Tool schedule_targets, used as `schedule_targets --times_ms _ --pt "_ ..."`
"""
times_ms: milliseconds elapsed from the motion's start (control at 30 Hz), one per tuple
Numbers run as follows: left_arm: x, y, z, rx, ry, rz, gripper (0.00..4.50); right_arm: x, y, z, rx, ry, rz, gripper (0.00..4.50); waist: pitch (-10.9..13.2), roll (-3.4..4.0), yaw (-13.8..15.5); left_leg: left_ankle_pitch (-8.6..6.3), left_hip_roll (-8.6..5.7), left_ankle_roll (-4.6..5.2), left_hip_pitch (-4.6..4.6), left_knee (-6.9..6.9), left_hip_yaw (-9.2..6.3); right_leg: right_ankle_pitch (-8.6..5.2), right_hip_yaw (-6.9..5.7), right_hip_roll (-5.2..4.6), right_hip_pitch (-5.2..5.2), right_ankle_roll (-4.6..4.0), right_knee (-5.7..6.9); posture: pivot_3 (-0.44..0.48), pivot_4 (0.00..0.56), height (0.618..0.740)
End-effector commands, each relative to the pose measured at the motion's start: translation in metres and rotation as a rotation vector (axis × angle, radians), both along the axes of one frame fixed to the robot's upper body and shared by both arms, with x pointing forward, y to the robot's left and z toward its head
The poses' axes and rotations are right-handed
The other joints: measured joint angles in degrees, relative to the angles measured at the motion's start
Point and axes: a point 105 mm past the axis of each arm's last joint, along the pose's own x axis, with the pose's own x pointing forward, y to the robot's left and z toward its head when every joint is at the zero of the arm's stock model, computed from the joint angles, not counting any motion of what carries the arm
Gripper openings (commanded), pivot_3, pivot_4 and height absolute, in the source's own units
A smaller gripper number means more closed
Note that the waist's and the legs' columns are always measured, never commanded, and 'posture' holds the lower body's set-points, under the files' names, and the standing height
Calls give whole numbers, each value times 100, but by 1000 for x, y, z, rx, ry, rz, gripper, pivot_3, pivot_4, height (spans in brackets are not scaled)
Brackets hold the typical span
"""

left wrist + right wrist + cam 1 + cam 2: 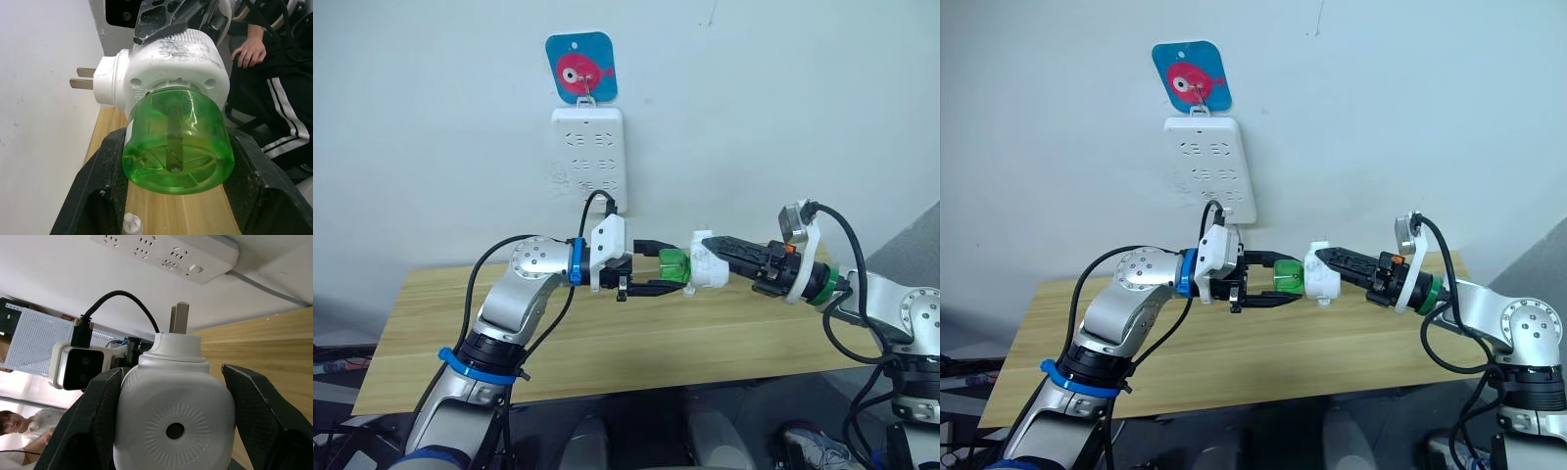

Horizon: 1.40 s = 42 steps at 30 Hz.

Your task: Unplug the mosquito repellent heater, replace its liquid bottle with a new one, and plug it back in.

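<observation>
Above wooden table (607, 343), unlabelled heater (710, 264) with green bottle (674, 265).

- Plain white wall (783, 108) behind everything, evenly lit, a few faint scuffs.
- Light wooden tabletop (431, 333), plank grain, its far edge against the wall.
- White multi-socket power strip (587, 160) hung upright on the wall above the tabletop's far edge, cable leaving its lower end.
- Blue square hook sticker (580, 66) with a pink fish, just above the power strip, touching its top.
- Dark floor (636, 431) below the tabletop's near edge.
- White perforated panel (34, 340) in the room beyond.
- Seated person (274, 73) in dark trousers with white side stripes, off one end of the tabletop, hand on knee.
</observation>
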Motion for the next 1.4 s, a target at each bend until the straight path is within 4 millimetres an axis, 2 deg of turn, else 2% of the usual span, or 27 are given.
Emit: schedule_targets --times_ms 33,167,333,433,533,633,833,900,1100,1400 --pt "-3 -3 8 -32 -45 -14 2276 -11 4 10 -10 -47 63 3295 0 0 0 0 0 0 0 0 0 0 0 0 0 0 0 -145 153 734" --pt "-4 -3 8 -53 -29 -20 2276 -7 -14 3 -84 -16 3 4494 0 0 7 0 0 0 -1 0 0 0 0 0 0 0 -1 -149 152 734" --pt "-5 0 7 -72 5 -21 2276 -4 -49 1 -222 -11 -77 4500 0 0 8 0 -1 0 -1 0 1 0 0 -1 1 0 -1 -153 151 734" --pt "-7 2 5 -71 21 -29 2276 0 -66 15 -245 -69 -120 4500 0 0 4 0 -1 0 -1 2 3 0 1 -1 1 0 -2 -163 153 734" --pt "-9 3 3 -64 30 -50 2276 0 -61 44 -220 -175 -79 3868 1 1 -15 0 0 1 2 2 4 0 1 0 1 0 -1 -173 153 734" --pt "-11 2 1 -53 28 -76 2276 0 -44 61 -205 -246 -2 2775 0 2 -44 0 5 1 6 0 11 0 8 5 1 0 -1 -181 154 734" --pt "-14 -3 1 -45 -6 -114 2276 4 -9 64 -209 -264 165 502 0 2 -27 0 6 1 1 1 6 0 4 7 2 0 -5 -184 157 734" --pt "-15 -5 2 -45 -24 -122 2276 7 -2 61 -219 -257 200 0 0 2 -12 0 4 0 0 1 5 0 3 4 2 0 -5 -182 159 734" --pt "-18 -9 3 -58 -59 -135 2276 12 8 46 -265 -210 267 0 0 2 -5 0 1 1 -1 1 2 0 1 1 1 0 -5 -163 160 734" --pt "-20 -16 17 -80 -127 -141 2276 9 13 31 -310 -145 332 0 0 2 -4 0 1 1 -1 1 0 0 -1 1 0 0 -3 -152 161 734"
